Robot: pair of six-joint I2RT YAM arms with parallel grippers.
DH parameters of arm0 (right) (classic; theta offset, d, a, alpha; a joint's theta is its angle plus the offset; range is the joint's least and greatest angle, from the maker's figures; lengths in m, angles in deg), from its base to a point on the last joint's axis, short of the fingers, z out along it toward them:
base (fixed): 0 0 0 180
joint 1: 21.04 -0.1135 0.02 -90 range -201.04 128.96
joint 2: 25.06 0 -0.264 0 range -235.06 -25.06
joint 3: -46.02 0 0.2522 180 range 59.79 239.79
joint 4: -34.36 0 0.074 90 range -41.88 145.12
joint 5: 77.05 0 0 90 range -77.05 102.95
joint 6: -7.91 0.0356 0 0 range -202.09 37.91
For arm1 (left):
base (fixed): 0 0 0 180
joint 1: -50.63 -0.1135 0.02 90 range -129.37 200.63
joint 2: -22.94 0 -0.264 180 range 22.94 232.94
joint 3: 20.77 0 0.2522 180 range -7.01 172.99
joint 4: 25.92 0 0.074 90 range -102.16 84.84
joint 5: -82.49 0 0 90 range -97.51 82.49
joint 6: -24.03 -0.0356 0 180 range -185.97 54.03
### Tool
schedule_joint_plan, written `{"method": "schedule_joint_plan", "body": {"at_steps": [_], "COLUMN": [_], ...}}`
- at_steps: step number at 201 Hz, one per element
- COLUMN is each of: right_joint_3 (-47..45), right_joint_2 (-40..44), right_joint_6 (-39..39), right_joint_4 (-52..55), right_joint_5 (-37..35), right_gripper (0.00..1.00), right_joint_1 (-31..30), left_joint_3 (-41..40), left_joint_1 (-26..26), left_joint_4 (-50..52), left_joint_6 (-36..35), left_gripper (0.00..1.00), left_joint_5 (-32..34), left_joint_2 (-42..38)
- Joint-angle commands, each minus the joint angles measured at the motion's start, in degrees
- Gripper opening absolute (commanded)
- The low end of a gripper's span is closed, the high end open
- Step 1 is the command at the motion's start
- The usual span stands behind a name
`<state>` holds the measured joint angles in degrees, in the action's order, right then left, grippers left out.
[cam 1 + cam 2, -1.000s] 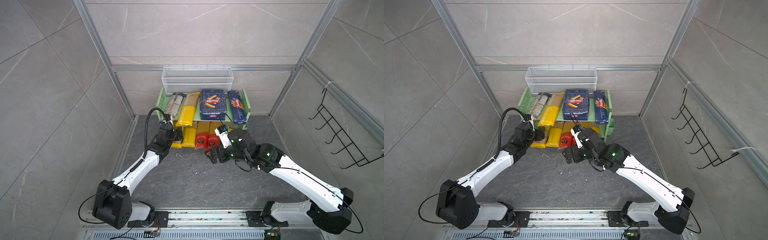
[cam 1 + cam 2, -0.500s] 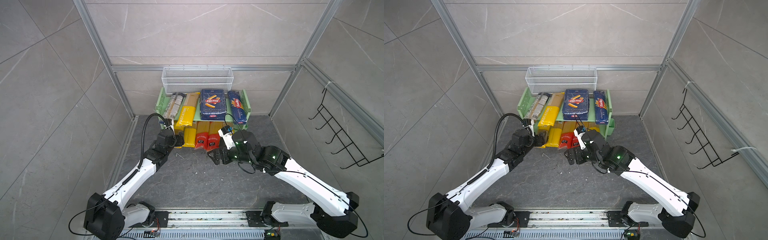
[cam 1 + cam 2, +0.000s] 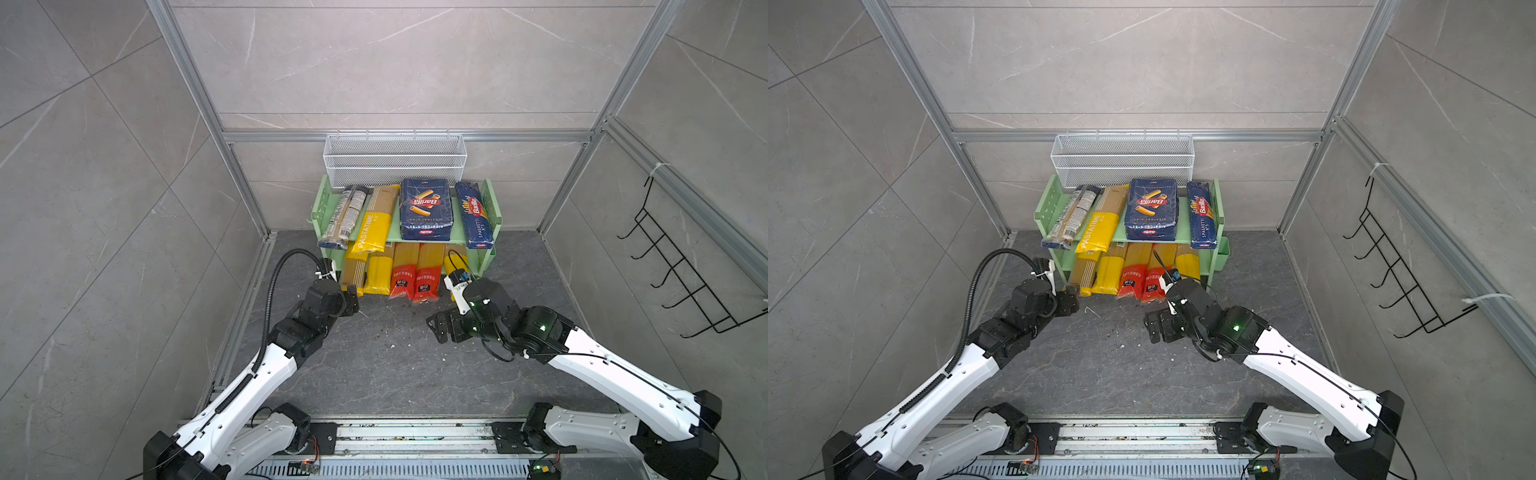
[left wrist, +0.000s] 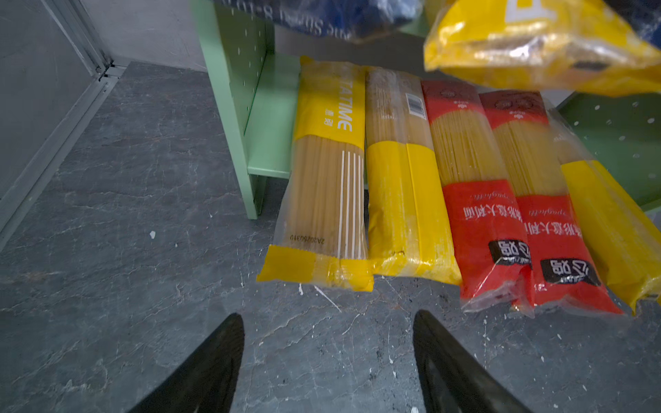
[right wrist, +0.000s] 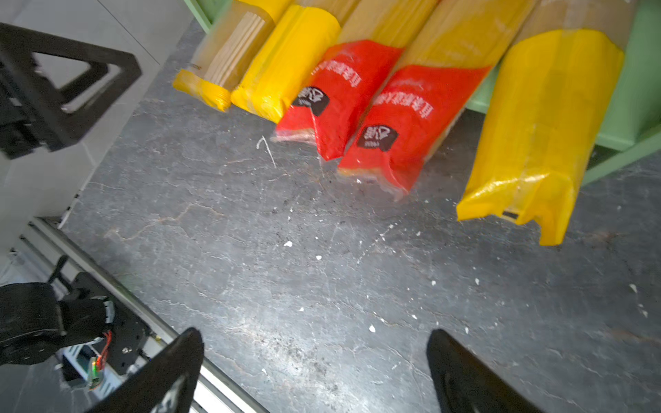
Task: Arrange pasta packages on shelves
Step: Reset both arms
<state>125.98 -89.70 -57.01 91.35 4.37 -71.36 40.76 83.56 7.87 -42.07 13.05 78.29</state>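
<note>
The light green shelves [image 3: 491, 208] [image 3: 1045, 203] stand at the back. On the top board lie a clear brownish bag [image 3: 345, 216], a yellow bag [image 3: 374, 226], a wide blue Barilla pack [image 3: 426, 210] and a narrow blue one [image 3: 473, 218]. Several long yellow [image 4: 404, 200] and red [image 4: 479, 221] [image 5: 404, 118] spaghetti bags lie side by side on the lower board, their ends sticking out over the floor. My left gripper [image 3: 353, 300] [image 4: 327, 318] is open and empty, just short of the leftmost bag's end [image 4: 318, 264]. My right gripper [image 3: 436, 328] [image 5: 314, 334] is open and empty above the floor.
A white wire mesh basket [image 3: 395, 160] hangs behind the shelves. A black wire hook rack [image 3: 681, 274] is on the right wall. Metal frame posts [image 3: 249, 208] flank the bay, and a base rail [image 3: 415, 432] runs along the front. Crumbs speckle the dark floor [image 3: 386, 361].
My left gripper has drawn back from the lower board toward the front and its jaws have widened a little. My right gripper has also backed slightly away from the shelves.
</note>
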Motion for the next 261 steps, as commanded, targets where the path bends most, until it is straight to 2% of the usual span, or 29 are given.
{"method": "schedule_joint_plan", "body": {"at_steps": [1,28,63,89,110,133,167,182,196,227,261], "right_joint_3": [-2.3,-4.7,-6.5,-10.6,-12.4,-16.0,-22.3,-22.9,-24.1,-26.8,-29.3], "right_joint_2": [2.0,3.8,3.6,6.8,7.4,7.0,12.1,13.2,13.2,14.0,11.2], "right_joint_6": [1.7,1.7,1.4,2.7,4.4,2.5,2.4,2.9,-0.2,-5.2,-8.1], "right_joint_4": [1.4,3.2,6.5,5.2,6.0,2.9,-2.4,-1.9,-4.9,-15.3,-23.3], "right_joint_5": [-5.6,-11.8,-18.1,-22.1,-24.8,-28.9,-36.5,-40.1,-42.3,-38.2,-33.0], "right_gripper": [1.0,1.0,1.0,1.0,1.0,1.0,1.0,1.0,1.0,1.0,1.0], "right_joint_1": [0.1,0.2,0.1,0.1,0.8,0.9,1.2,1.9,2.2,4.9,13.7], "left_joint_3": [-1.1,-3.0,-5.6,-6.5,-10.4,-13.6,-16.8,-19.5,-21.2,-21.4,-25.0], "left_joint_1": [2.9,5.4,11.4,14.1,16.8,17.0,17.0,16.7,15.8,9.5,1.2], "left_joint_4": [5.9,7.6,6.3,6.0,0.1,-3.1,-5.7,-11.7,-16.4,-17.6,-27.7], "left_joint_6": [2.3,3.1,3.6,4.1,-0.9,-0.8,-0.4,-4.8,-7.6,-6.9,-13.3], "left_gripper": [0.77,0.78,0.78,0.8,0.82,0.84,0.84,0.85,0.86,0.86,0.85], "left_joint_5": [4.9,6.3,16.9,23.0,25.8,28.0,34.1,35.9,36.8,34.7,29.9], "left_joint_2": [-2.6,-2.8,-0.9,1.1,0.7,-0.9,-4.1,-4.8,-4.1,-2.7,-4.0]}}
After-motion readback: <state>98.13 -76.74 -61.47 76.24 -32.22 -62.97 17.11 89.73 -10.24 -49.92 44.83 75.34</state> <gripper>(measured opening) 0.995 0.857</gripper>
